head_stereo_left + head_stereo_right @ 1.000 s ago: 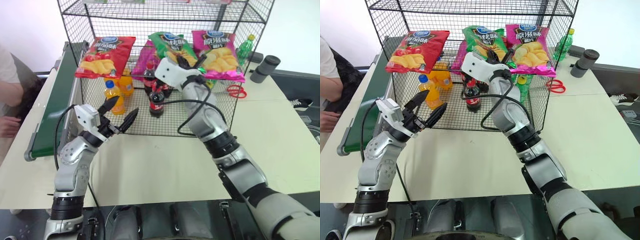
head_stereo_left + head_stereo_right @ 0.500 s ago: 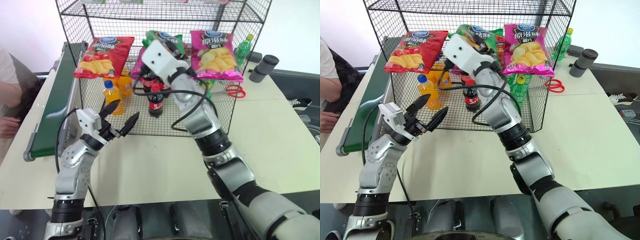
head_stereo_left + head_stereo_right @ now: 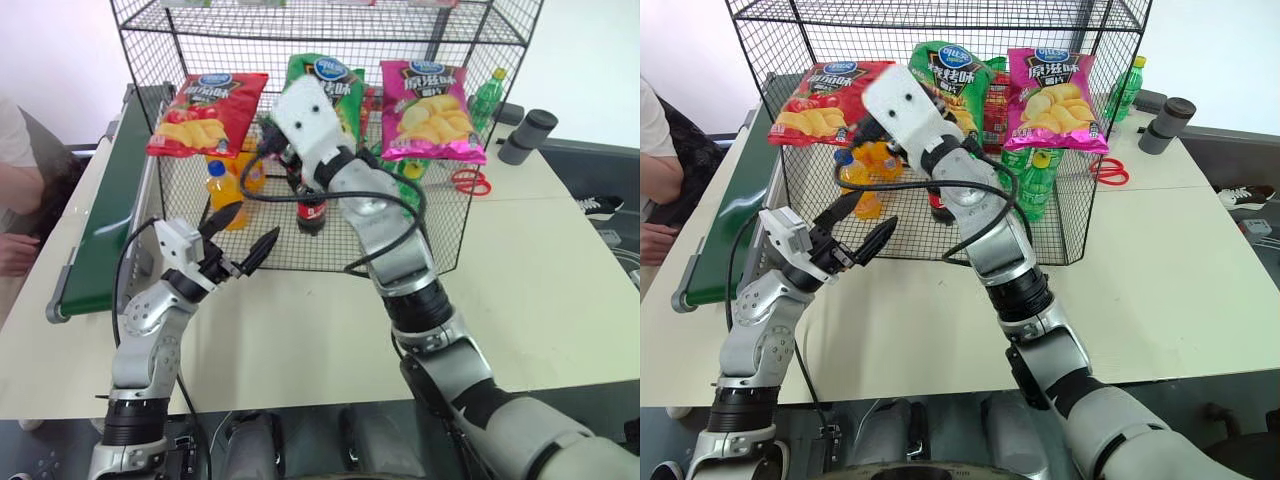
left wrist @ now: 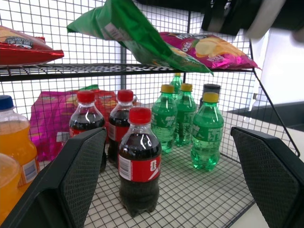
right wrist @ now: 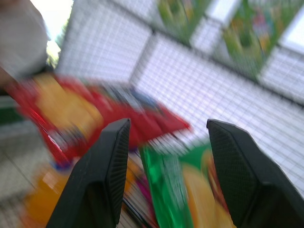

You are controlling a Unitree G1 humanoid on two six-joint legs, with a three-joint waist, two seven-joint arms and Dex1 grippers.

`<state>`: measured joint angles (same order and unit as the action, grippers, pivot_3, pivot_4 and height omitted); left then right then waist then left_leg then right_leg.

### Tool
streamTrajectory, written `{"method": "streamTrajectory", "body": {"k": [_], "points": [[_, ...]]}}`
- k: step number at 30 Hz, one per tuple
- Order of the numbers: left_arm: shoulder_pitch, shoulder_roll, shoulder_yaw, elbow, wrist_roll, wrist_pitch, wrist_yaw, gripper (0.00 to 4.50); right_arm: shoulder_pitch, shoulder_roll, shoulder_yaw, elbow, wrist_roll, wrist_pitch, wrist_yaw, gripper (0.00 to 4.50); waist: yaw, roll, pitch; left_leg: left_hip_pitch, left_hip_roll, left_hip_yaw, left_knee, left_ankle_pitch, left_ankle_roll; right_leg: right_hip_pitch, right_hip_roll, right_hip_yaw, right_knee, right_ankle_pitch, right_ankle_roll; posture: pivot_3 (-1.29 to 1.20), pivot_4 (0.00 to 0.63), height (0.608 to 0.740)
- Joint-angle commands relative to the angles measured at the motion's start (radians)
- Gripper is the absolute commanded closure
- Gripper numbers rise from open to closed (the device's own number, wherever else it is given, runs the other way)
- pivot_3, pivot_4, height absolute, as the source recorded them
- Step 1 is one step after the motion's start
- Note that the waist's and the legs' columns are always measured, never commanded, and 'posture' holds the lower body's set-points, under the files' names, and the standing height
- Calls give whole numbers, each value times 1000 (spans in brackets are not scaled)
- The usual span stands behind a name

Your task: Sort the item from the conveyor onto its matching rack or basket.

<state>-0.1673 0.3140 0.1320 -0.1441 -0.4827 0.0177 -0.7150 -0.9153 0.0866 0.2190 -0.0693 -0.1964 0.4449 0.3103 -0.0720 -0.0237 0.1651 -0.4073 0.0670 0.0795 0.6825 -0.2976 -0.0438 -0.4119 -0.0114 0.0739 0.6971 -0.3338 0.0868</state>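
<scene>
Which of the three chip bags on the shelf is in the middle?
The green crisp bag. It sits between the red crisp bag and the magenta crisp bag.

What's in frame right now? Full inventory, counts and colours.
rack: 1, black wire, table back
green crisp bag: 1, rack tier, middle
red crisp bag: 1, same tier, left
magenta crisp bag: 1, same tier, right
cola bottles: 3, red caps, rack floor
green bottles: 4, 3 on rack floor, 1 on table
orange bottles: 3, rack floor
conveyor: 1, dark green, left
scissors: 1, red, table
left gripper: open
right gripper: open
</scene>
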Motion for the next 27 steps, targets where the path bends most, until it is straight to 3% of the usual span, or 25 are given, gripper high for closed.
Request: {"method": "streamTrajectory", "body": {"k": [1, 7, 12, 19, 23, 27], "points": [[-2, 5, 4, -16, 3, -20, -2, 0, 28, 6, -68, -116, 123, -6, 39, 1849, 3, 0, 0, 0, 0, 0, 0, 0, 0, 0, 0, 0, 0, 0, 0, 0, 150, 740], [-4, 48, 4, -13, 8, 3, -27, 0, 183, -79, -175, -323, 318, 77, 132, 1849, 8, -1, -1, 0, -2, -2, 1, 0, 3, 3, -3, -2, -1, 0, 0, 0, 150, 740], [19, 146, 21, -20, -19, 131, -56, 0, 502, -292, -253, -567, 417, 163, 239, 1849, 5, -1, 0, 0, -2, -3, -1, 0, 3, 3, -2, -2, -2, 0, 0, 0, 150, 740], [54, 302, 81, 40, -35, 189, -169, 0, 1013, -554, -538, -768, 640, 195, 450, 1849, 5, 0, 0, 1, -1, -3, -2, 0, 3, 5, 0, -2, -6, 0, 0, 0, 150, 740], [21, 358, 61, 96, 7, 151, -241, 0, 1242, -621, -678, -742, 696, 77, 588, 54, 12, 0, 0, 4, -2, -3, -2, -1, 4, 11, 1, -2, -9, 0, 0, 0, 150, 740], [-17, 369, 52, 129, 20, 137, -266, 0, 1348, -674, -745, -702, 758, 55, 652, 18, 17, -1, 1, 16, -2, -1, -3, -2, 6, 24, 1, -2, -13, 0, 0, 0, 150, 740]]}}
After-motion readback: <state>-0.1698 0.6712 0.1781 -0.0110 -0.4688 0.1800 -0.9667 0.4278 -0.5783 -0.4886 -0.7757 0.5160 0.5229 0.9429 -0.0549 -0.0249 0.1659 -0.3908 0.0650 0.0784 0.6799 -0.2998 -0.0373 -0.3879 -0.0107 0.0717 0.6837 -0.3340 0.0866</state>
